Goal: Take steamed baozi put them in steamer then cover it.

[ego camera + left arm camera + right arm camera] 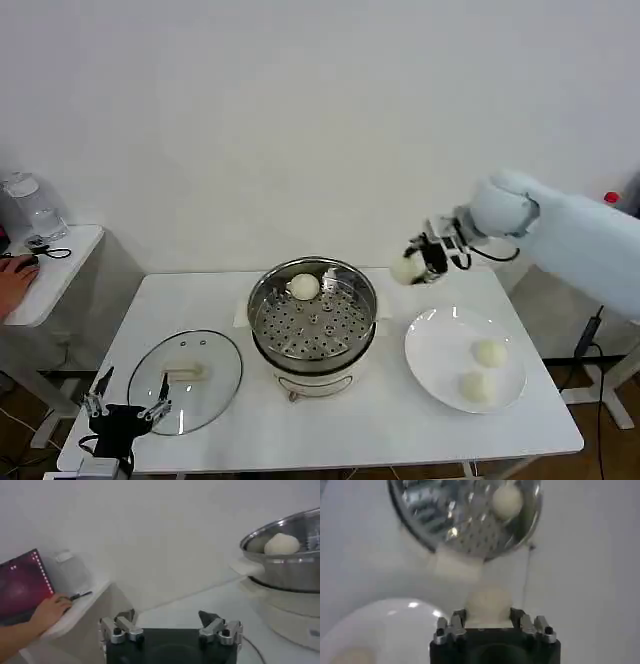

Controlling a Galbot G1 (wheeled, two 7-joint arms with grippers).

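The right gripper point(420, 262) held a bun point(405, 269) in the air between plate point(430, 350) and steamer point(312, 310); a soft, round bun could slip and fall short. The left gripper point(125, 410) sat open by the lid point(185, 380).

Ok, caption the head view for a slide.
Right gripper carries a baozi toward the steamer.

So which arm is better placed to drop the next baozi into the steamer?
Right. Its pincer already holds a baozi in the air beside the steamer; the left pincer sits open by the glass lid.
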